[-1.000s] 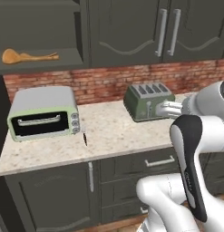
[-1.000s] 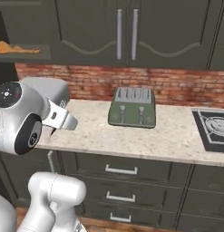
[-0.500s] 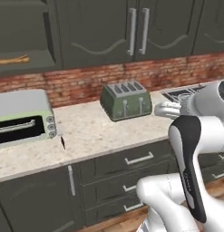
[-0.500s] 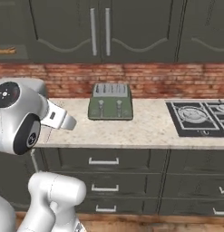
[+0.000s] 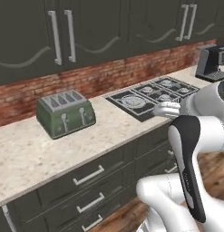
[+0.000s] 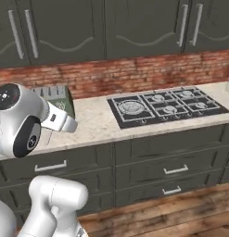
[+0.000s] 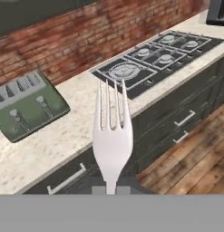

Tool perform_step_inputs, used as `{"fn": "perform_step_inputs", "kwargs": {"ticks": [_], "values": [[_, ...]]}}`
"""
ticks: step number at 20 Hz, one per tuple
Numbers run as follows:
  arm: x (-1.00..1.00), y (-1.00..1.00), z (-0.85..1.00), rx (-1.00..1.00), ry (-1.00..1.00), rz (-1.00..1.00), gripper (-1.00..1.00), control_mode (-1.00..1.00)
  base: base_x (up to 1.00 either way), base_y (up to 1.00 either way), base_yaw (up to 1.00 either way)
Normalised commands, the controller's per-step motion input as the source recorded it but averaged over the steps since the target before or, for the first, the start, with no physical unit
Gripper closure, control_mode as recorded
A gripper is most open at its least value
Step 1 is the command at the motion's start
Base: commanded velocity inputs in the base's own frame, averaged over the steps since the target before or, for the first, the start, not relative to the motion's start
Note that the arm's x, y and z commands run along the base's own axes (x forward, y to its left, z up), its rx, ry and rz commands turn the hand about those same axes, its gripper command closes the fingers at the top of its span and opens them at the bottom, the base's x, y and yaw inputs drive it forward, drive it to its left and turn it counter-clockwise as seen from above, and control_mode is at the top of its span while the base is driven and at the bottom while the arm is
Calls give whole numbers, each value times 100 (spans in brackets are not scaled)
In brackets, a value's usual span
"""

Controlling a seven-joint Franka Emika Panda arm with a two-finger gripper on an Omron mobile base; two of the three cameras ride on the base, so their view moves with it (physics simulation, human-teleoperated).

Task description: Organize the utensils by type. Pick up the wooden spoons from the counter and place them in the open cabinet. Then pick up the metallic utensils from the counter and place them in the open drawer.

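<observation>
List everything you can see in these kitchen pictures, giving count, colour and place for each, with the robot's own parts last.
Slim white fork: one, white, held upright, tines up.
Boxy green four-slot toaster: one, green, on the counter against the brick wall.
Black five-burner gas hob: one, black, set into the counter.
Beige speckled stone counter: one, beige, over dark grey drawers.
Dark grey upper cabinets with silver bar handles: a row, above the brick.
White robot arm: one.
End effector: one, shut on the fork.
</observation>
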Motion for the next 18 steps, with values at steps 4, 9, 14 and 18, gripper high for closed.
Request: {"fn": "perform_step_inputs", "kwargs": {"ticks": [4, 9, 14, 18], "values": [[0, 0, 0, 0, 0, 0, 100, 100, 0, -74, -51], [0, 0, 0, 0, 0, 0, 100, 100, 0, -69, -48], [0, 0, 0, 0, 0, 0, 100, 100, 2, -60, -47], [0, 0, 0, 0, 0, 0, 100, 100, 33, -35, -36]]}}
